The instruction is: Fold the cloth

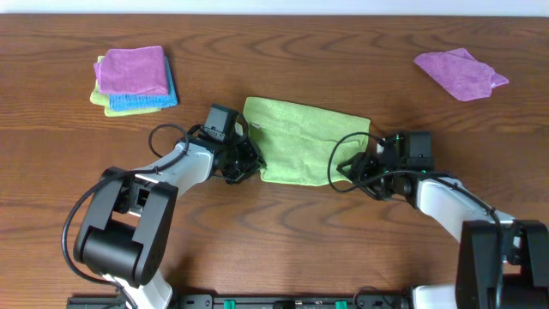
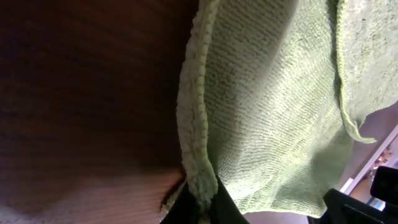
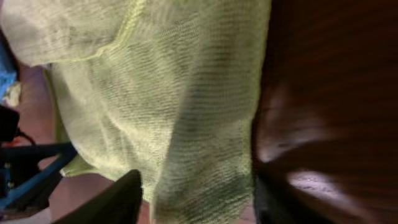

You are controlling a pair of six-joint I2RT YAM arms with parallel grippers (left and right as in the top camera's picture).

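Note:
The lime-green cloth (image 1: 300, 142) lies in the middle of the wooden table as a wide rectangle, with its near edge slightly raised. My left gripper (image 1: 244, 163) is at the cloth's near left corner. In the left wrist view the fingers (image 2: 200, 205) are shut on the thick hem of the cloth (image 2: 273, 112). My right gripper (image 1: 347, 167) is at the near right corner. In the right wrist view its fingers (image 3: 196, 199) stand wide apart with the cloth's edge (image 3: 161, 93) between them.
A stack of folded cloths (image 1: 133, 79), purple on blue on yellow-green, sits at the back left. A loose purple cloth (image 1: 461, 73) lies at the back right. Black cables loop beside both wrists.

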